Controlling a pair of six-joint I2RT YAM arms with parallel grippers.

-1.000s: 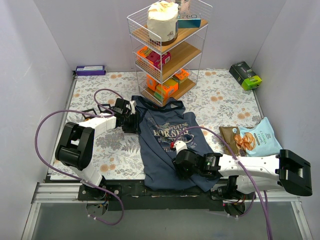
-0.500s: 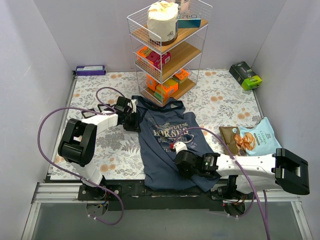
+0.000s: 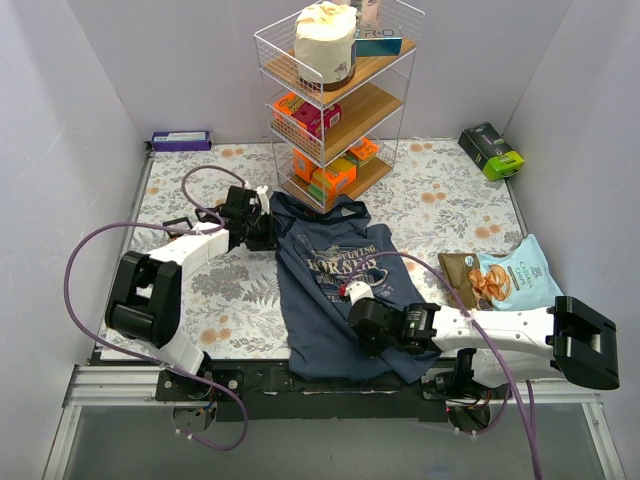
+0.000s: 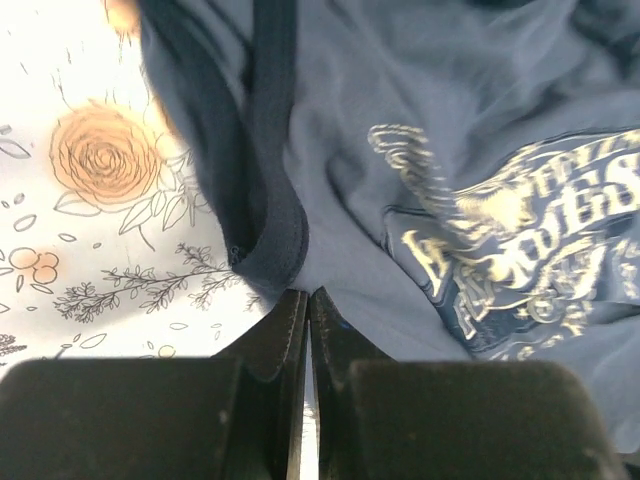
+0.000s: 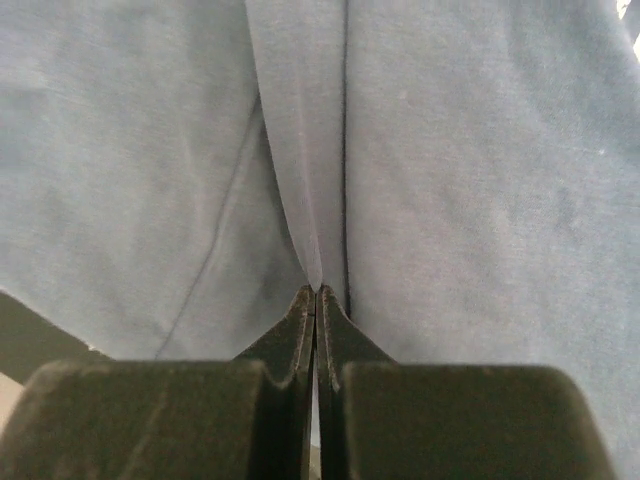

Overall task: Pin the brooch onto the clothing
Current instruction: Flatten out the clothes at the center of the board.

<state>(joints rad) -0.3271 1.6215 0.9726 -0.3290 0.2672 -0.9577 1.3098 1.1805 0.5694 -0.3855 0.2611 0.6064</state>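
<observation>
Noted: top [image 3: 318,325] navy, darker trim, pale chest print; table cover [image 3: 235,300] white, grey foliage, orange flowers.

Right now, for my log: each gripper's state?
Left gripper: closed, pinching the clothing at its armhole edge.
Right gripper: closed, pinching a fold of the clothing.

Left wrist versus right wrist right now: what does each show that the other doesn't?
Left wrist only: the floral table cover, the dark armhole trim and the pale chest print. Right wrist only: a raised fold of plain fabric pinched in the right gripper. Both: the navy clothing, filling most of the view, met by shut jaws.
</observation>
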